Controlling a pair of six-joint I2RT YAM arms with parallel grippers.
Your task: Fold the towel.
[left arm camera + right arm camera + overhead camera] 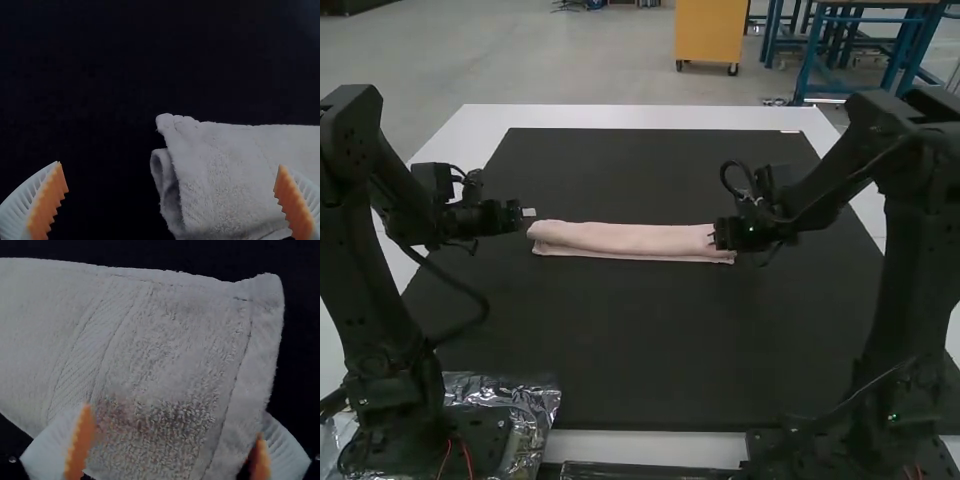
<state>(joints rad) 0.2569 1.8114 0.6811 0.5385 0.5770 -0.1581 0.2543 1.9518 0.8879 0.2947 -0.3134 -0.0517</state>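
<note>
Left gripper (529,212), left of centre, high view: fingers wide; too shallow a bite could catch one layer and loosen the fold. Right gripper (716,236), right of centre: fingers wide, astride cloth; uneven pulling could skew it. Towel (630,238), mid-frame on black mat (640,350): pink, folded into a long strip, left-end layers parted.
</note>
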